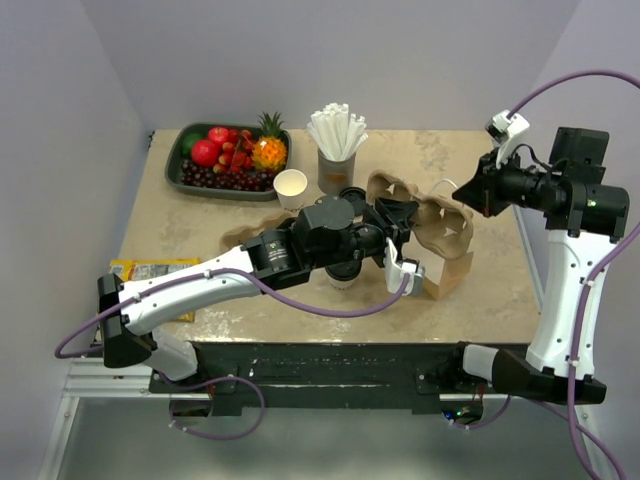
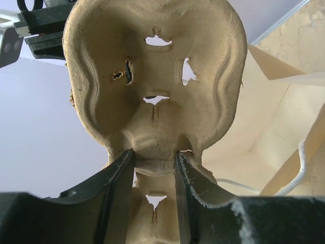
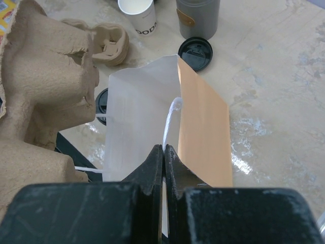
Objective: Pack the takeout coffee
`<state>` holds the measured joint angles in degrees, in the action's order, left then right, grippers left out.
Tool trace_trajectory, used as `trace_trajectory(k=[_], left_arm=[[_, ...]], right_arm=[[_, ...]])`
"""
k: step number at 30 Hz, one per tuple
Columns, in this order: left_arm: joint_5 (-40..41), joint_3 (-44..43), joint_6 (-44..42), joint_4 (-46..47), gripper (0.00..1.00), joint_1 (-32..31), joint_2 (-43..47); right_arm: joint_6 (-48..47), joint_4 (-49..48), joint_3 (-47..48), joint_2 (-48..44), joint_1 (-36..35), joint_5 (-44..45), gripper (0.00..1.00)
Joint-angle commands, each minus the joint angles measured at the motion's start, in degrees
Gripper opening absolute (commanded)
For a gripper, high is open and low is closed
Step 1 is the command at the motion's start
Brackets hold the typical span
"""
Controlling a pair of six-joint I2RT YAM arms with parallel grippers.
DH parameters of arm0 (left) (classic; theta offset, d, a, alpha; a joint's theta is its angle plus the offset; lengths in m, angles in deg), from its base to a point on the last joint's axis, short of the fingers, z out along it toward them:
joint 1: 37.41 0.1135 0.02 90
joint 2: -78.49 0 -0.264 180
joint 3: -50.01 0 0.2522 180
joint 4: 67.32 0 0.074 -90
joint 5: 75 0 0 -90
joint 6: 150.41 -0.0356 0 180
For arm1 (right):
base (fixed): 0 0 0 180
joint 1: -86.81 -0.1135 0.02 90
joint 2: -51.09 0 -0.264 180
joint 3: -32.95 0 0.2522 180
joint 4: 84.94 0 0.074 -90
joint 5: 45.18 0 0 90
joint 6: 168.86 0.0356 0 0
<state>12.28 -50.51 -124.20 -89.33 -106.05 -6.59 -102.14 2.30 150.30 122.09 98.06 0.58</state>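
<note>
The takeout coffee (image 1: 341, 277), a small white cup, stands under my left forearm, its black lid showing below the arm. My left gripper (image 1: 396, 230) (image 2: 155, 155) is shut on the middle ridge of a brown pulp carrier (image 1: 440, 222) (image 2: 152, 76), holding it tilted in the air beside the paper bag (image 1: 450, 272) (image 3: 152, 112). The bag stands open on the table. My right gripper (image 1: 479, 190) (image 3: 163, 148) is shut on the bag's white string handle (image 3: 171, 114). In the right wrist view the carrier (image 3: 45, 76) hangs at the left of the bag's mouth.
An open white cup (image 1: 290, 187) (image 3: 137, 12), a grey cup of straws (image 1: 336, 160) (image 3: 198, 18) and a loose black lid (image 1: 352, 195) (image 3: 195, 53) stand behind. Spare carriers (image 3: 109, 43) lie nearby. A fruit tray (image 1: 180, 165) is at back left, a yellow packet (image 1: 150, 270) at the left edge.
</note>
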Motion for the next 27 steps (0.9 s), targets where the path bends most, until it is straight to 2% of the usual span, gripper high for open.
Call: trace_trajectory(k=[1,8,11,14,21,27], left_arm=[[-2.2,-1.03,-2.92,7.36,0.0,1.58,1.15],[-6.15,-7.72,-1.25,13.08,0.0,5.8,-0.7],[-8.96,-8.25,-1.34,11.16,0.0,6.94,-0.96],[-10.55,-6.67,-0.99,9.22,0.0,7.56,-0.97],[-13.27,1.76,-2.83,15.8,0.0,7.64,-0.17],[-15.12,2.56,-3.89,14.85,0.0,7.65,-0.79]], right_arm=[[-0.79,1.5,1.97,-0.51,-0.17,-2.68,0.0],[-1.15,1.59,1.44,-0.78,-0.17,-2.42,0.0],[-0.62,1.32,1.26,-0.86,-0.17,-2.51,0.0],[0.26,0.62,1.26,-0.78,-0.17,-2.6,0.0],[1.49,0.44,2.4,0.63,-0.17,-3.3,0.0],[1.58,0.62,3.72,1.68,-0.17,-3.65,0.0]])
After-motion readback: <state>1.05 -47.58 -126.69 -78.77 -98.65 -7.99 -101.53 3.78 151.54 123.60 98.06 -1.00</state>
